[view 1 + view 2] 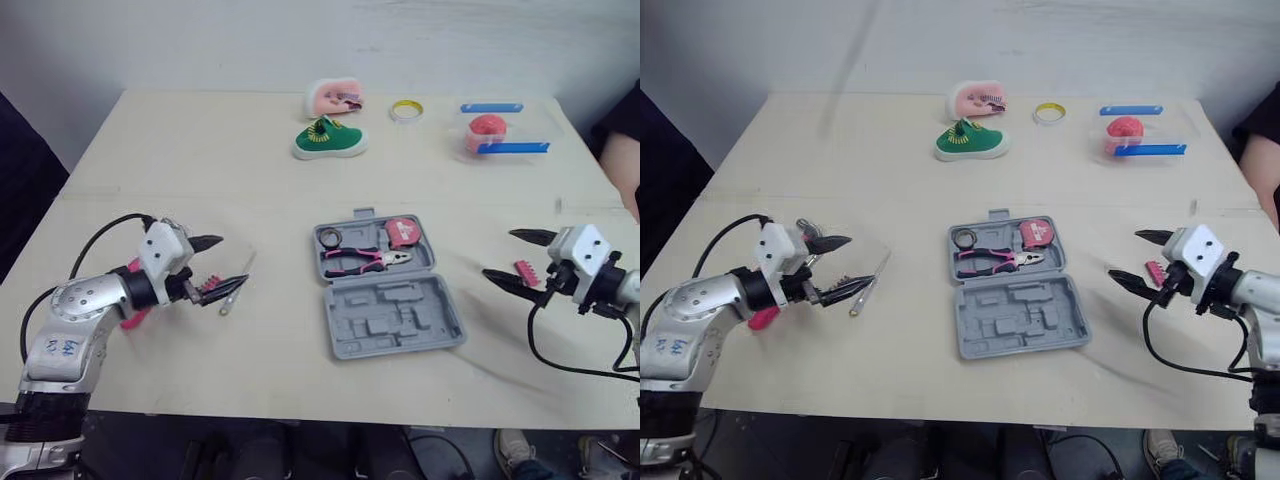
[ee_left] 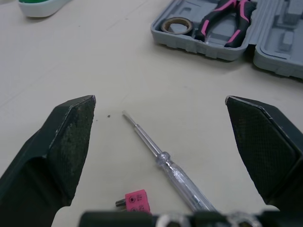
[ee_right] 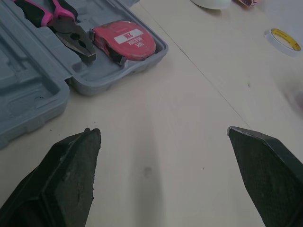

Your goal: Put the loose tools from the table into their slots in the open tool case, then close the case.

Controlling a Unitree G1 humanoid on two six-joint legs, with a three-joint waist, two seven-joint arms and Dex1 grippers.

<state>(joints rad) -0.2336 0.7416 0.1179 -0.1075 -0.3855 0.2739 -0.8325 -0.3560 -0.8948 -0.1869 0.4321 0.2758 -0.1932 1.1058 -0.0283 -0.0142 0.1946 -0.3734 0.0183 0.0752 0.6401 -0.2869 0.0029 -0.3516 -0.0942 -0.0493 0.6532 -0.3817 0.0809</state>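
The left fingers are spread wide over the clear-handled screwdriver, which lies loose on the desk, a short way left of the open case at its middle; if they pinch it flat, the thin round shaft may roll or skid free. The right fingers hang open, empty

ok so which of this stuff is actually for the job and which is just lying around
For the job: tool case, screwdriver, pink bit holder on the left, pink piece on the right.
Just lying about: green shoe, pink object, yellow tape roll, clear box.
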